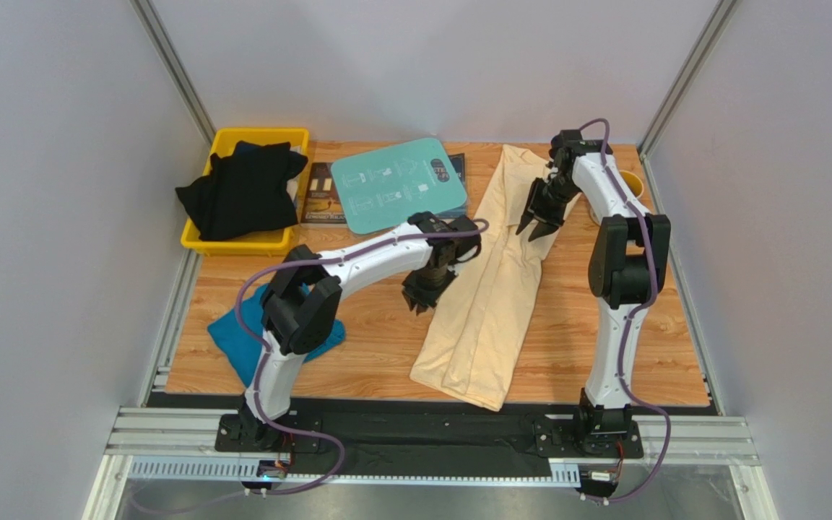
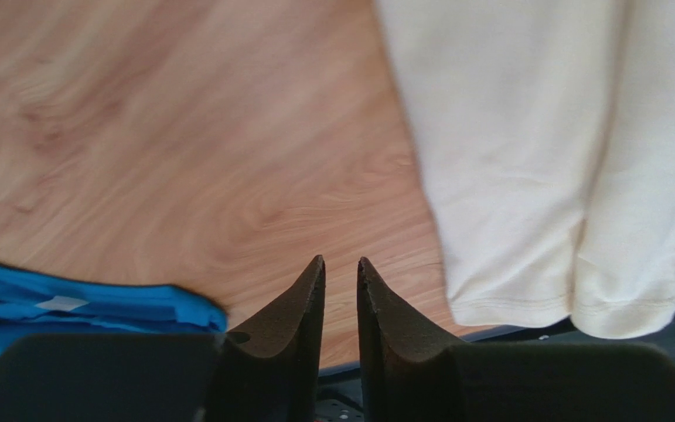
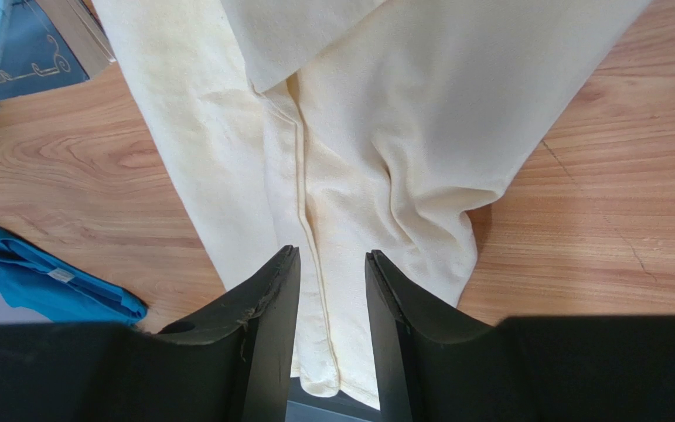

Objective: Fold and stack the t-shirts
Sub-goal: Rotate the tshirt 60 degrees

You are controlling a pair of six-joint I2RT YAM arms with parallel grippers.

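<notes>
Showing a seemingly blank white tag [image 2: 61,303]: blue t-shirt [image 2: 138,308]

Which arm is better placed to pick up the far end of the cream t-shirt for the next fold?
Probably the right: the right gripper hangs open directly above the cream t-shirt, while the left gripper is over the table beside it.

I'm working in a robotics lab cell, not a home. Blank pale wall panels [image 1: 51,163] box in a wood-grain surface [image 1: 388,336], and bare aluminium posts [image 1: 176,65] frame the corners. The arm bases [image 1: 263,433] are bolted to an extruded metal rail [image 1: 702,439], with purple cables [image 1: 238,309] looping loose.
</notes>
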